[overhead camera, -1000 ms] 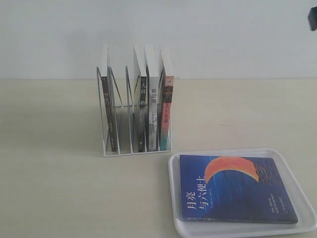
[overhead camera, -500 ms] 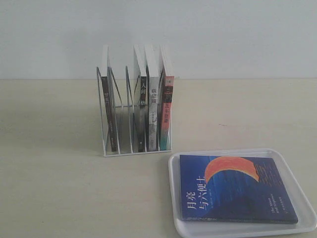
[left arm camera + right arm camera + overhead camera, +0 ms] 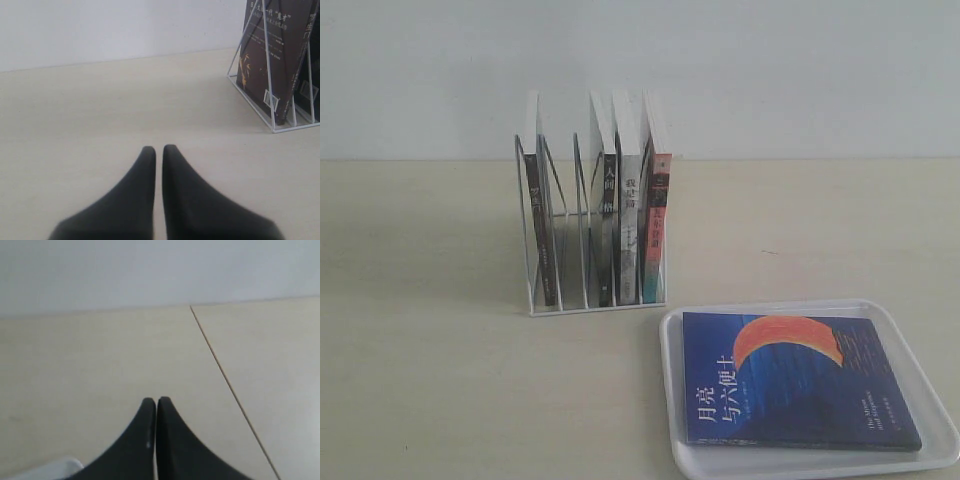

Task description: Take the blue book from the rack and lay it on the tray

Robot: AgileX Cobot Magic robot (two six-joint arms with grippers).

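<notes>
The blue book (image 3: 790,380) lies flat, cover up, on the white tray (image 3: 672,400) at the front right of the exterior view. Behind and left of it stands the white wire rack (image 3: 590,225), holding several upright books. Neither arm shows in the exterior view. My left gripper (image 3: 158,148) is shut with nothing in it, low over the bare table; the rack (image 3: 272,80) stands ahead of it to one side. My right gripper (image 3: 156,401) is shut and empty, with a white corner of the tray (image 3: 62,467) at the picture's edge.
The rack holds two black-spined books (image 3: 607,225), a pale-spined one and a pink-and-teal-spined book (image 3: 658,225). A dark-covered book (image 3: 267,55) fills the rack's end slot in the left wrist view. A thin seam (image 3: 225,380) crosses the tabletop near my right gripper. A pale wall backs the table.
A dark arm part at the exterior view's top right edge one second ago has left the picture. The book, tray and rack have not moved.
</notes>
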